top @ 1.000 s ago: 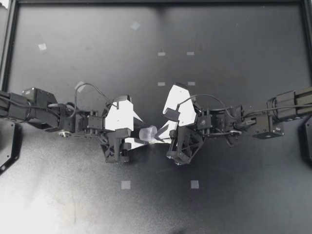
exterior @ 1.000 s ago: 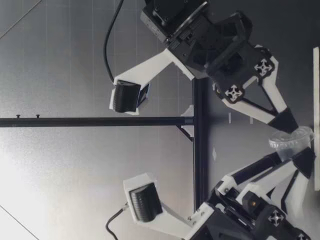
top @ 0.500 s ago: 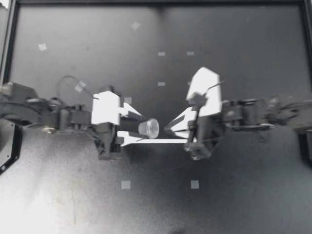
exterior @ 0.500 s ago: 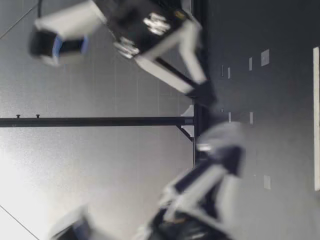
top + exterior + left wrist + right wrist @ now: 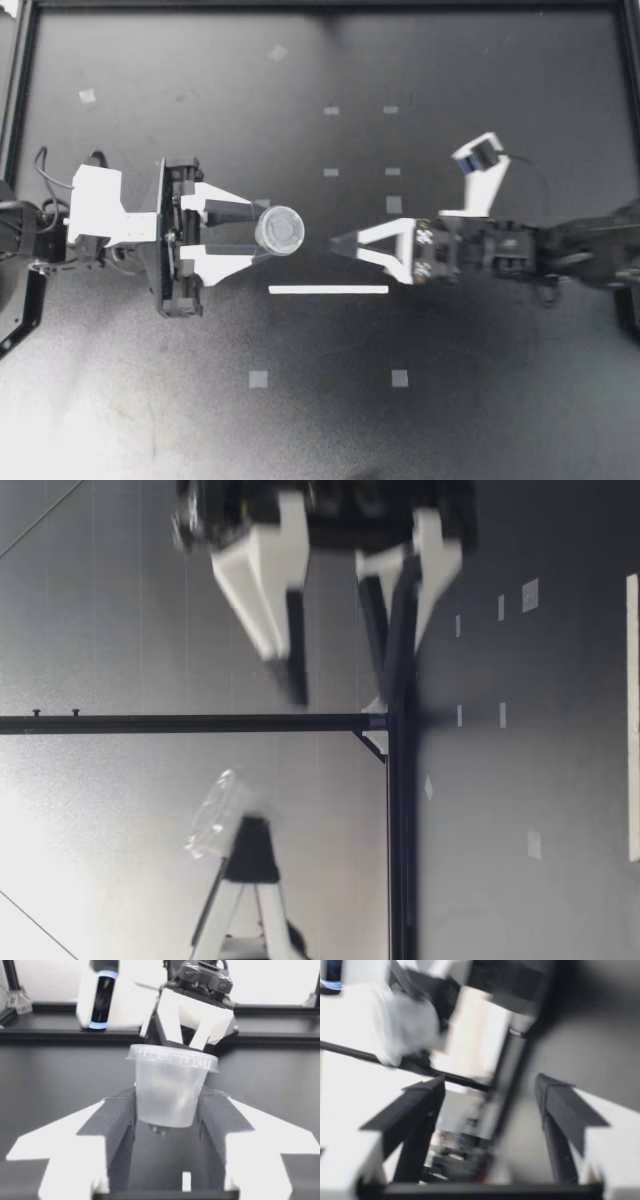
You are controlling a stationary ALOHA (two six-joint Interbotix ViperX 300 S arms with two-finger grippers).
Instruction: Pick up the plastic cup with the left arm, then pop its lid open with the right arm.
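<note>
cup (image 5: 280,229): clear plastic, tapered, flanged rim | left end effector (image 5: 260,231): clamps it

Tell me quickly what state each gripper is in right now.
Left gripper: shut on the clear plastic cup, a finger on each side.
Right gripper: open, nothing between its fingers.

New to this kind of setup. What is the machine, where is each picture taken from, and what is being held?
Two robot arms work at a black table. One picture looks straight down, one looks across at table height, and one camera rides on each wrist. My left end effector is shut on a clear plastic cup, held roughly upright off the table. My right end effector faces it, open and empty. On the table lie a white strip and small tape squares.
</note>
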